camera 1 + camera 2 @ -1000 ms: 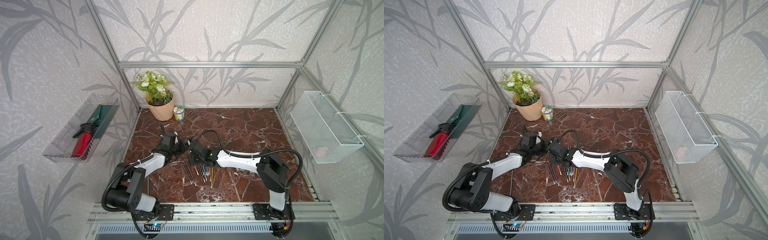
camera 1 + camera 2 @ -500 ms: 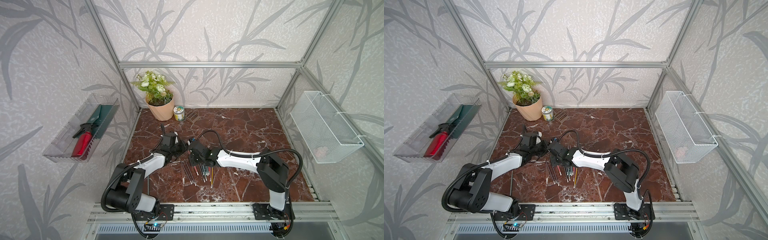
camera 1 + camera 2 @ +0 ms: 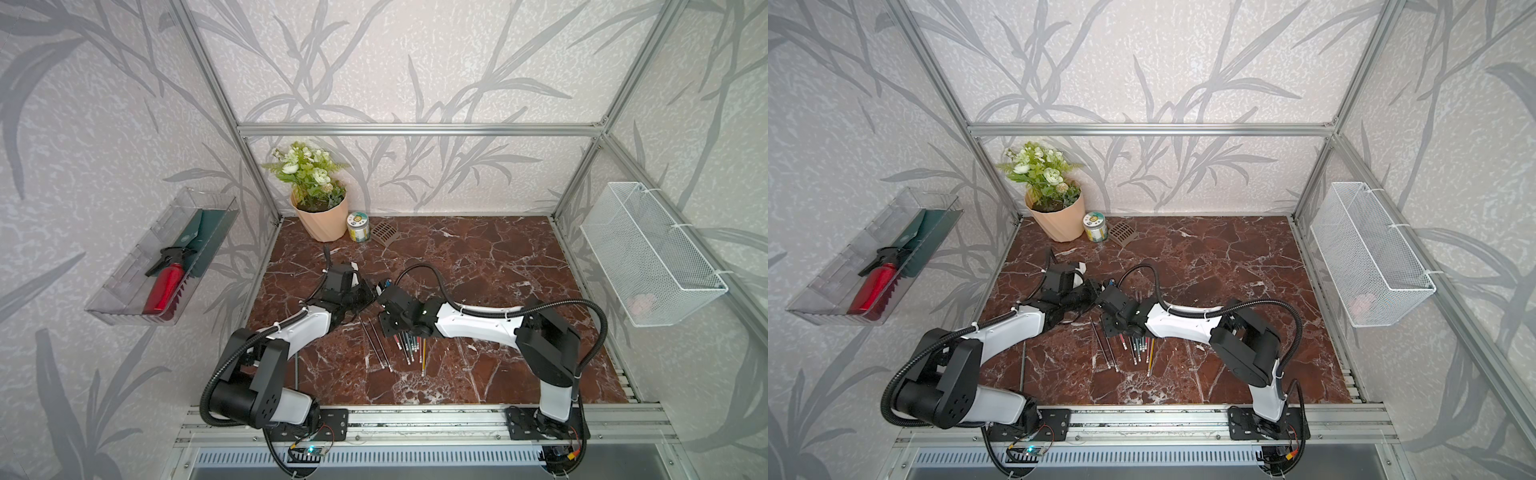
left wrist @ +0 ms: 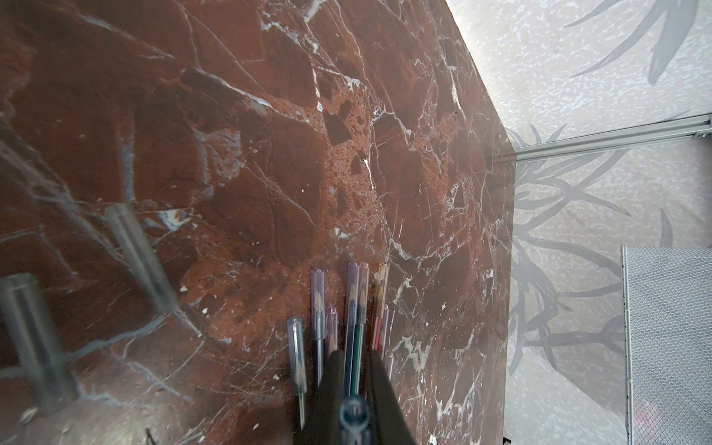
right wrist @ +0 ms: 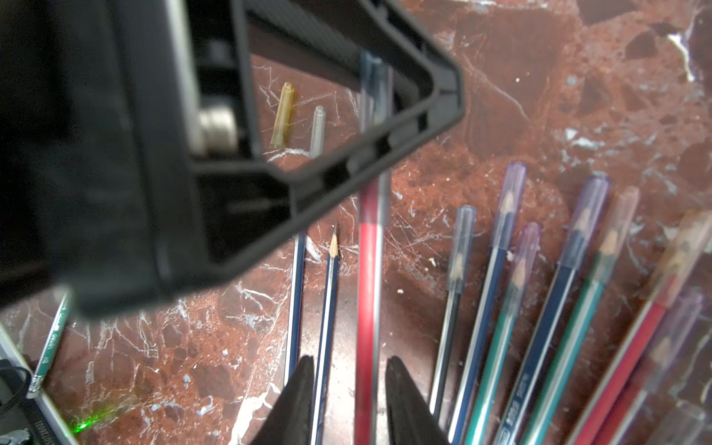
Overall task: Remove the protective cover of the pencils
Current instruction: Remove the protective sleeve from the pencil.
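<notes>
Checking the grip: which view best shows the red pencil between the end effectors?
Right wrist: the red pencil runs between the right end effector's fingers. Left wrist shows only its cap end pinched in the left end effector; top views barely show it.

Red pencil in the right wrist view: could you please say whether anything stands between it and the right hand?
Nothing visible does: the red pencil sits between the right hand's parted fingers, its cap pinched by the left hand.
</notes>
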Action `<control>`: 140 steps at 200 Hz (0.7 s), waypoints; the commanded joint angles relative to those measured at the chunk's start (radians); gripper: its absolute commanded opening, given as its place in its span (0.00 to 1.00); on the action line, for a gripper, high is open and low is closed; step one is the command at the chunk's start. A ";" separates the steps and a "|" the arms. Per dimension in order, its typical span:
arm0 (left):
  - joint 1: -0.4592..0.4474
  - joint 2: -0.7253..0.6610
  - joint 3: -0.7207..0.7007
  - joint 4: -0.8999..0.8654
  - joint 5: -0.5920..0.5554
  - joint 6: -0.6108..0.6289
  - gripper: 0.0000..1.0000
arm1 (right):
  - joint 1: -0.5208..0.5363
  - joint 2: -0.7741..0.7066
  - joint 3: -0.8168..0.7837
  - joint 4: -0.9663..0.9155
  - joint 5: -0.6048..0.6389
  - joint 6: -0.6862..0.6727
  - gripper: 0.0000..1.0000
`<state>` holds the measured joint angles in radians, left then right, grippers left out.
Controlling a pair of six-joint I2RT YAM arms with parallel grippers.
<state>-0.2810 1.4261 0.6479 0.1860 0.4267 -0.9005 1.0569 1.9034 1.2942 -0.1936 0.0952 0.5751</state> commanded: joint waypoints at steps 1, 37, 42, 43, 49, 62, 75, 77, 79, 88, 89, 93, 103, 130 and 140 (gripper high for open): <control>-0.004 -0.026 0.030 -0.015 0.006 0.000 0.00 | 0.006 -0.047 -0.024 0.017 0.018 0.000 0.36; -0.004 -0.027 0.035 -0.023 0.001 0.004 0.00 | 0.006 -0.050 -0.040 0.025 0.019 0.000 0.36; -0.003 -0.028 0.035 -0.024 0.001 0.004 0.00 | 0.006 -0.050 -0.041 0.025 0.018 0.001 0.35; -0.003 -0.027 0.035 -0.025 0.001 0.004 0.00 | 0.006 -0.050 -0.042 0.025 0.018 0.001 0.35; -0.003 -0.029 0.034 -0.026 0.000 0.006 0.00 | 0.007 -0.051 -0.044 0.025 0.018 0.002 0.34; -0.003 -0.033 0.036 -0.031 -0.004 0.009 0.00 | 0.008 -0.054 -0.048 0.026 0.017 0.000 0.30; -0.003 -0.035 0.037 -0.038 -0.009 0.013 0.00 | 0.008 -0.059 -0.052 0.028 0.020 0.000 0.24; -0.003 -0.037 0.038 -0.040 -0.009 0.014 0.00 | 0.009 -0.061 -0.054 0.028 0.020 0.000 0.24; -0.004 -0.037 0.039 -0.042 -0.011 0.016 0.00 | 0.009 -0.061 -0.054 0.028 0.021 0.000 0.23; -0.003 -0.038 0.041 -0.046 -0.014 0.019 0.00 | 0.010 -0.066 -0.058 0.029 0.023 -0.001 0.20; -0.003 -0.039 0.040 -0.047 -0.015 0.019 0.00 | 0.011 -0.066 -0.058 0.030 0.023 0.000 0.20; -0.003 -0.040 0.041 -0.049 -0.016 0.020 0.00 | 0.011 -0.068 -0.058 0.029 0.025 -0.003 0.19; -0.004 -0.043 0.042 -0.055 -0.020 0.023 0.00 | 0.014 -0.072 -0.061 0.029 0.025 -0.006 0.16; -0.003 -0.052 0.048 -0.069 -0.032 0.034 0.00 | 0.028 -0.077 -0.058 0.027 0.033 -0.024 0.10; -0.003 -0.057 0.049 -0.080 -0.039 0.041 0.00 | 0.039 -0.076 -0.056 0.021 0.042 -0.032 0.07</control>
<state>-0.2813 1.4048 0.6674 0.1329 0.4160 -0.8856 1.0737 1.8683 1.2423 -0.1764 0.1135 0.5682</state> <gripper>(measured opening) 0.119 0.102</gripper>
